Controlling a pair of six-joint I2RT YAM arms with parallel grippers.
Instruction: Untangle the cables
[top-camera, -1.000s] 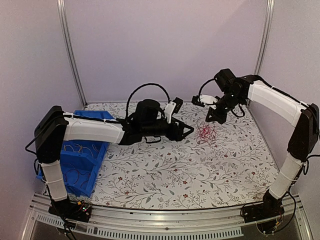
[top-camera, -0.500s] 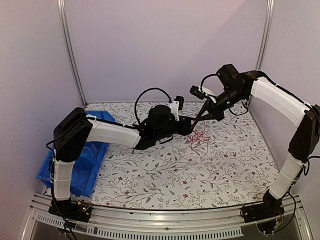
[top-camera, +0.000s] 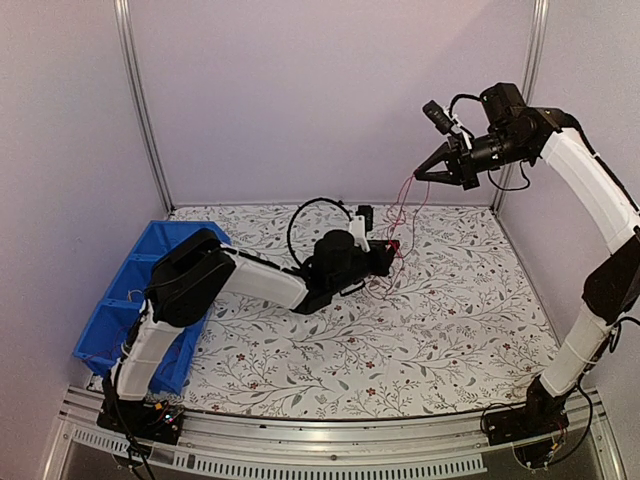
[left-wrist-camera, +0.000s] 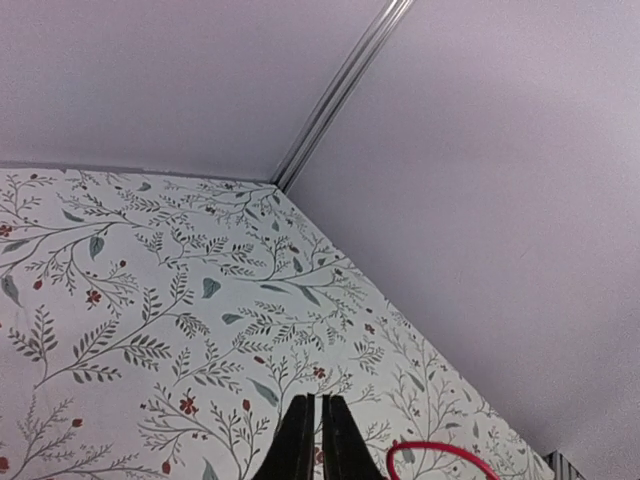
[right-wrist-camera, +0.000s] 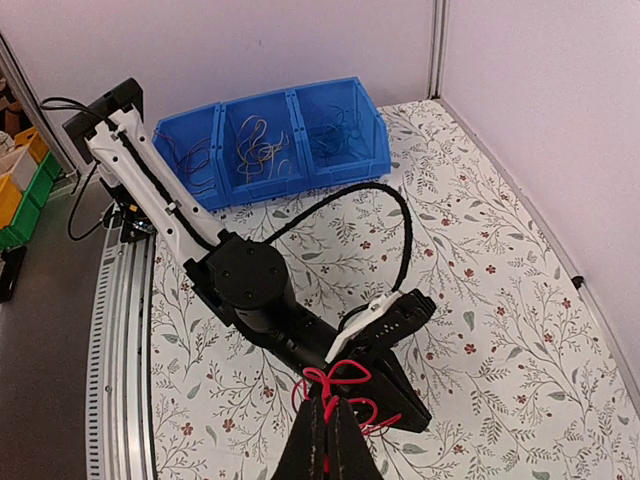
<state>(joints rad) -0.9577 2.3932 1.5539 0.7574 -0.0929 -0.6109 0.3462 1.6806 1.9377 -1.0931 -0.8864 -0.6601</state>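
The cables (top-camera: 404, 208) are thin red wires stretched in the air between my two grippers. My right gripper (top-camera: 421, 174) is raised high at the back right and is shut on their upper end. In the right wrist view the red cables (right-wrist-camera: 345, 372) run up between its shut fingers (right-wrist-camera: 327, 398). My left gripper (top-camera: 392, 251) sits low over the table's back middle, shut, with the wires' lower end at its tip. The left wrist view shows its jaws (left-wrist-camera: 317, 402) closed and a red loop (left-wrist-camera: 440, 450) beside them; the grip point itself is hidden.
A blue bin (top-camera: 150, 236) with three compartments holding loose wires stands at the left; in the right wrist view the blue bin (right-wrist-camera: 300, 172) lies beyond the left arm (right-wrist-camera: 245, 285). Walls close the back and right sides. A metal rail runs along the near edge.
My right gripper has risen almost straight up, lifting the red cables off the table. My left arm reached right to the wires and its jaws went from open to shut.
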